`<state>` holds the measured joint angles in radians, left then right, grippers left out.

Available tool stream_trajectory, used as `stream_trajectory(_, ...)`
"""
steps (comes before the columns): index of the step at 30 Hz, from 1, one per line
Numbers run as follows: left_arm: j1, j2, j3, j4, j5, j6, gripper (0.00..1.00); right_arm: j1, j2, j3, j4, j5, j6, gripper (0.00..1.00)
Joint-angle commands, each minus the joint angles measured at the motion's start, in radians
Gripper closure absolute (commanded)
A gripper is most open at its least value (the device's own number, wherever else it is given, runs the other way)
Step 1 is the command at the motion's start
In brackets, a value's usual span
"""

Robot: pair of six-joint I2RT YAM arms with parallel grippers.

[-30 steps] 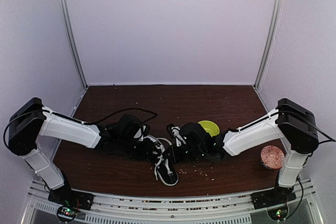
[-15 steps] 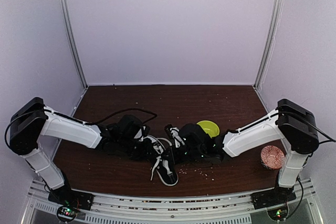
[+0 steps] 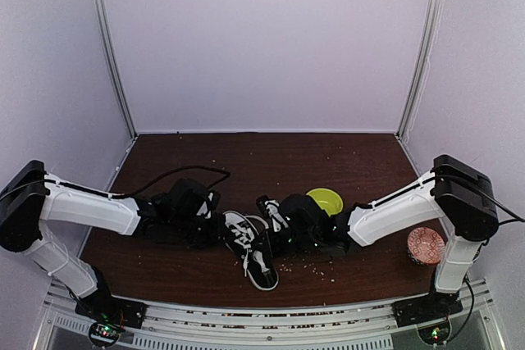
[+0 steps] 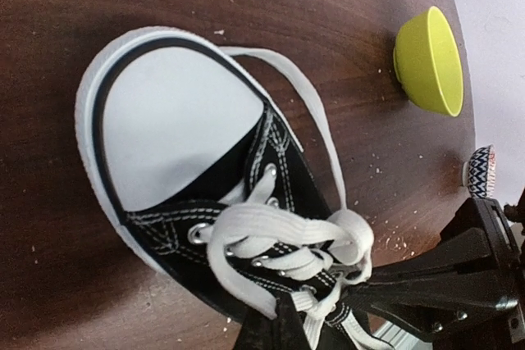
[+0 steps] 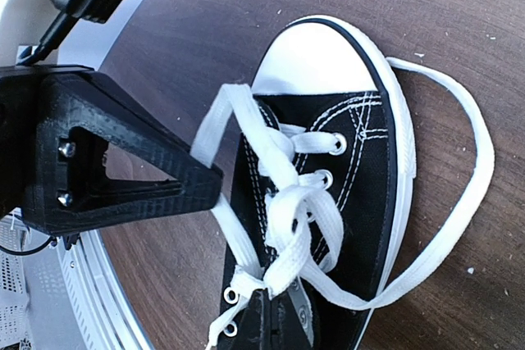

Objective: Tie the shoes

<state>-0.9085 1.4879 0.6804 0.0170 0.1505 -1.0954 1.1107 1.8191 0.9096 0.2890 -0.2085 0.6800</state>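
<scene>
Sneaker lace now clamped by left end effector.

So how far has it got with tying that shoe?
Partway. The sneaker has its white laces threaded and crossed over the tongue, but there's no bow yet. Right now the left gripper and right gripper are each shut on a lace strand. One long strand lies slack on the table beside the toe. Finishing the bow and tightening remain.
</scene>
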Motion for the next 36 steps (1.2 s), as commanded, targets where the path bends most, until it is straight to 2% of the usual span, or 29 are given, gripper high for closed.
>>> stream_trajectory(1, 0.009, -0.051, -0.038, -0.037, -0.039, 0.001, 1.00, 0.010, -0.003, -0.012, -0.002, 0.004, 0.000, 1.00)
stream_trajectory(8, 0.048, -0.113, -0.102, -0.111, -0.063, 0.042, 1.00, 0.009, -0.007, -0.013, -0.008, 0.011, 0.000, 1.00)
stream_trajectory(12, 0.105, -0.158, -0.108, -0.213, -0.067, 0.138, 1.00, 0.010, -0.007, -0.012, -0.008, 0.011, -0.001, 1.00)
stream_trajectory(19, 0.178, -0.266, -0.078, -0.410, -0.163, 0.264, 1.00, 0.009, -0.011, -0.012, -0.007, 0.007, -0.002, 1.00)
stream_trajectory(22, 0.192, -0.306, -0.077, -0.431, -0.172, 0.307, 1.00, 0.009, -0.009, -0.009, -0.008, 0.003, -0.005, 1.00)
stream_trajectory(25, 0.194, -0.309, -0.073, -0.398, -0.111, 0.362, 1.00, 0.011, -0.020, -0.007, 0.001, -0.030, -0.028, 0.99)
stream_trajectory(26, 0.194, -0.298, -0.068, -0.390, -0.087, 0.372, 1.00, 0.011, -0.034, -0.008, 0.002, -0.036, -0.038, 0.92)
stream_trajectory(28, 0.194, -0.263, -0.058, -0.371, -0.048, 0.381, 1.00, 0.011, -0.076, -0.004, -0.046, -0.025, -0.080, 0.69)
stream_trajectory(30, 0.194, -0.221, -0.051, -0.345, -0.018, 0.389, 1.00, 0.008, -0.132, 0.006, -0.122, 0.025, -0.121, 0.56)
stream_trajectory(33, 0.194, -0.135, -0.031, -0.293, 0.013, 0.401, 1.00, -0.006, -0.199, 0.025, -0.230, 0.109, -0.172, 0.49)
stream_trajectory(36, 0.193, -0.034, 0.016, -0.259, 0.033, 0.437, 1.00, -0.040, -0.211, 0.046, -0.317, 0.184, -0.167, 0.46)
